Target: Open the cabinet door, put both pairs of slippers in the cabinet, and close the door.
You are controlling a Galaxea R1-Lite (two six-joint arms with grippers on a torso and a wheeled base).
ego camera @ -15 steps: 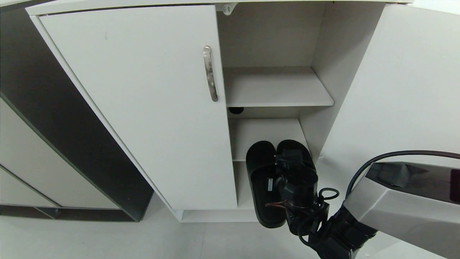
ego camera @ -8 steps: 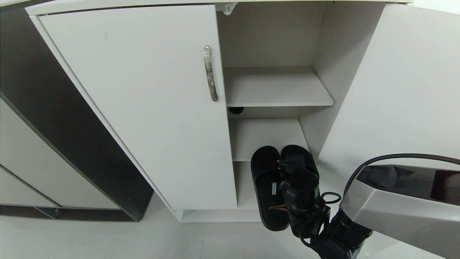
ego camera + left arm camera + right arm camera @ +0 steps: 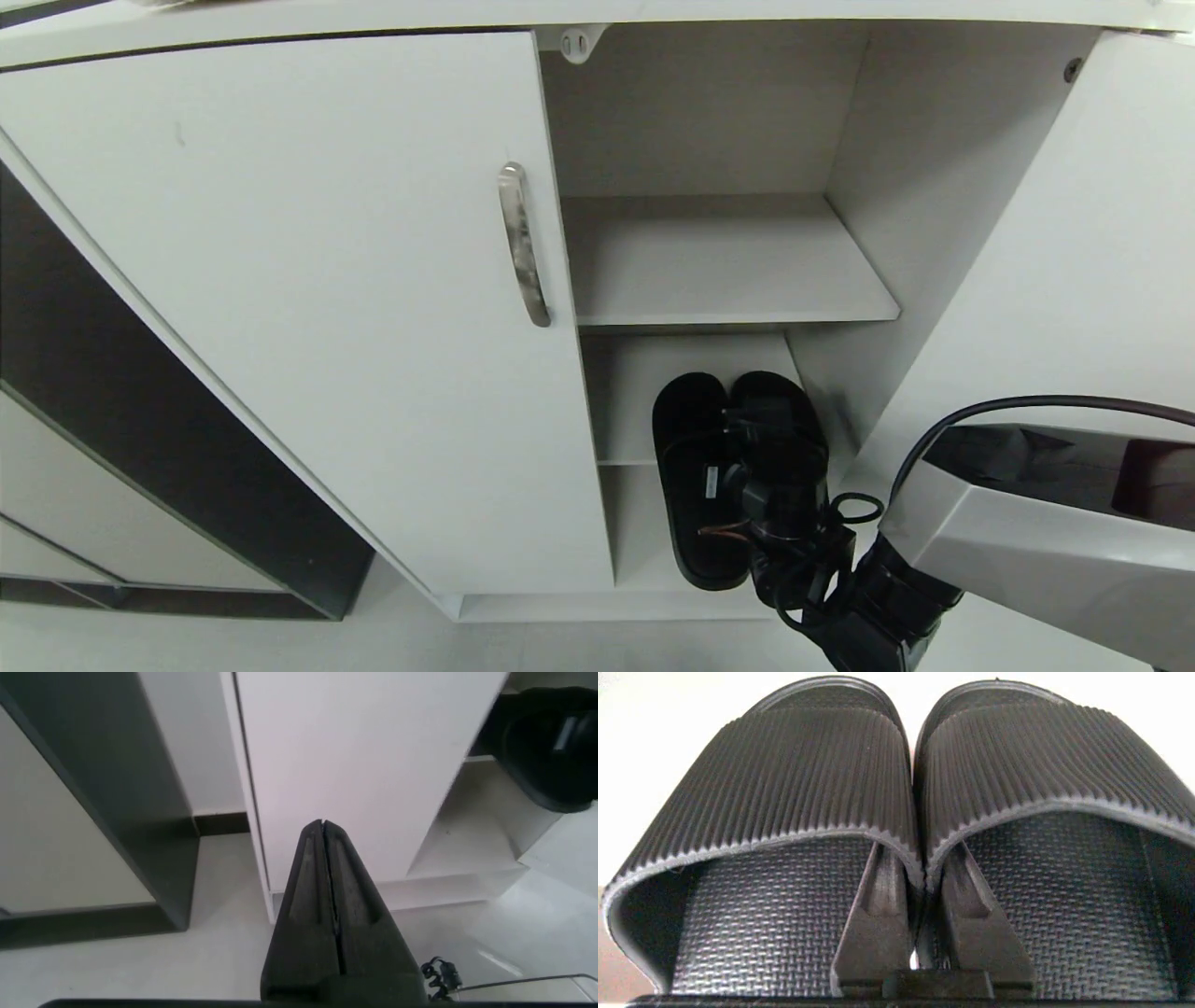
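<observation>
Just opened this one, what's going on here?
The right gripper holds a pair of black slippers, its fingers pinching the two inner edges together, at the open right side of the cabinet, in front of the lower shelves. The right door stands open; the left door is shut. The left gripper is shut and empty, low before the cabinet.

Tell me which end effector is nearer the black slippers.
Right. The right end effector grips the black slippers by their inner sides. The left end effector, shut, hangs apart from them, in front of the closed door.
</observation>
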